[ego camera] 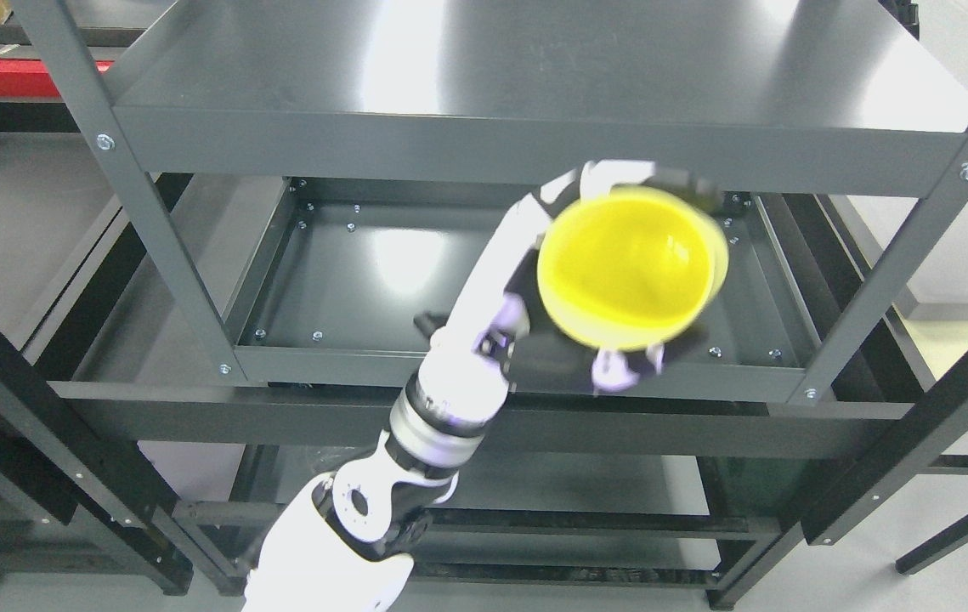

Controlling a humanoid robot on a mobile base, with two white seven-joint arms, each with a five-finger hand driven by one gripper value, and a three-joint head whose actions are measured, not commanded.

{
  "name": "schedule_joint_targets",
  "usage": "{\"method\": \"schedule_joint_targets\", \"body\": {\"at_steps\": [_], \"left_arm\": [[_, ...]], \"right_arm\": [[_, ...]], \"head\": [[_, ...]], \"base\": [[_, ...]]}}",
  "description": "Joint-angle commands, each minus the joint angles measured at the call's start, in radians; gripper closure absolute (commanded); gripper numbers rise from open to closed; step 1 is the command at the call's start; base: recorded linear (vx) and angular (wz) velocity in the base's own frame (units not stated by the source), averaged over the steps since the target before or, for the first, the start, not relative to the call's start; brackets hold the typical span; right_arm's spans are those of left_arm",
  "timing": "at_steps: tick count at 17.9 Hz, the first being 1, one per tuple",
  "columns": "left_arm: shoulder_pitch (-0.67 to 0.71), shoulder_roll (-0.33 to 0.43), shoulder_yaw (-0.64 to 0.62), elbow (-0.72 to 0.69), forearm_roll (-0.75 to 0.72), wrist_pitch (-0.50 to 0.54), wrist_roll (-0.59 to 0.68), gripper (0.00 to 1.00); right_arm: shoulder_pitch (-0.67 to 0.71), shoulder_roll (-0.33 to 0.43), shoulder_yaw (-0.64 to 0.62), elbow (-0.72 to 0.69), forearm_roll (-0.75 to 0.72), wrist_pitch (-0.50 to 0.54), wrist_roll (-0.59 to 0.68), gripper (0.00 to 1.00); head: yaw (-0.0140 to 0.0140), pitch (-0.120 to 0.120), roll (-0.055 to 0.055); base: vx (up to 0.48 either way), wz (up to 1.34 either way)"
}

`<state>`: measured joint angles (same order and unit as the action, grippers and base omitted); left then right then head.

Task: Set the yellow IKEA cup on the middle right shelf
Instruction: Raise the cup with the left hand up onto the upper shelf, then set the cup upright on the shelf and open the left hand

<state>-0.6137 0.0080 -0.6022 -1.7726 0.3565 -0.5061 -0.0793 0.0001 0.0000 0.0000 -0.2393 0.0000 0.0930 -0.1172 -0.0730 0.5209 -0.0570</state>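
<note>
A yellow cup (632,268) faces me with its open mouth, slightly blurred. My left hand (619,274) is shut on it, with fingers (619,174) over its top rim and a thumb (619,370) under its lower rim. The arm rises from the bottom edge, left of the middle. The cup hangs in front of the gap between the top shelf (534,76) and the middle shelf (365,272), over the right half of the middle shelf near its front lip. The middle shelf is a dark grey metal tray with nothing visible on it. The right hand is out of view.
Slanted grey posts stand at the front left (144,195) and front right (900,263) of the rack. The top shelf's front edge (534,153) runs just above the hand. A lower shelf (551,476) shows beneath. More black racking stands at the left and right.
</note>
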Motion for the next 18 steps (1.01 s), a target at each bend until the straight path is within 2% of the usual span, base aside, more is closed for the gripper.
{"method": "schedule_joint_targets", "body": {"at_steps": [1, 3, 4, 5, 8, 13, 15, 18], "left_arm": [[-0.271, 0.009, -0.055, -0.001, 0.097, 0.101, 0.131, 1.00], [-0.380, 0.009, -0.015, 0.001, 0.259, 0.214, 0.192, 1.00], [-0.423, 0.009, 0.005, 0.002, 0.327, 0.278, 0.248, 1.00], [-0.466, 0.009, 0.025, 0.005, 0.390, 0.385, 0.345, 1.00], [-0.527, 0.009, 0.039, 0.054, 0.437, 0.662, 0.600, 1.00], [-0.596, 0.009, 0.177, 0.277, 0.521, 1.032, 0.616, 1.00], [-0.621, 0.009, 0.194, 0.340, 0.522, 1.109, 0.616, 1.00], [-0.638, 0.009, 0.214, 0.383, 0.506, 1.156, 0.618, 0.97]], "right_arm": [[0.014, -0.017, 0.017, 0.000, -0.025, 0.001, 0.001, 0.01], [0.014, -0.017, 0.017, 0.000, -0.025, 0.001, 0.001, 0.01], [0.014, -0.017, 0.017, 0.000, -0.025, 0.001, 0.001, 0.01], [0.014, -0.017, 0.017, 0.000, -0.025, 0.001, 0.001, 0.01], [0.014, -0.017, 0.017, 0.000, -0.025, 0.001, 0.001, 0.01], [0.014, -0.017, 0.017, 0.000, -0.025, 0.001, 0.001, 0.01], [0.014, -0.017, 0.017, 0.000, -0.025, 0.001, 0.001, 0.01], [0.014, -0.017, 0.017, 0.000, -0.025, 0.001, 0.001, 0.01]], "head": [[0.0000, 0.000, 0.000], [0.0000, 0.000, 0.000], [0.0000, 0.000, 0.000], [0.0000, 0.000, 0.000], [0.0000, 0.000, 0.000], [0.0000, 0.000, 0.000], [0.0000, 0.000, 0.000], [0.0000, 0.000, 0.000]], "base": [[0.000, 0.00], [0.000, 0.00], [0.000, 0.00], [0.000, 0.00], [0.003, 0.01], [0.000, 0.00], [0.000, 0.00], [0.000, 0.00]]}}
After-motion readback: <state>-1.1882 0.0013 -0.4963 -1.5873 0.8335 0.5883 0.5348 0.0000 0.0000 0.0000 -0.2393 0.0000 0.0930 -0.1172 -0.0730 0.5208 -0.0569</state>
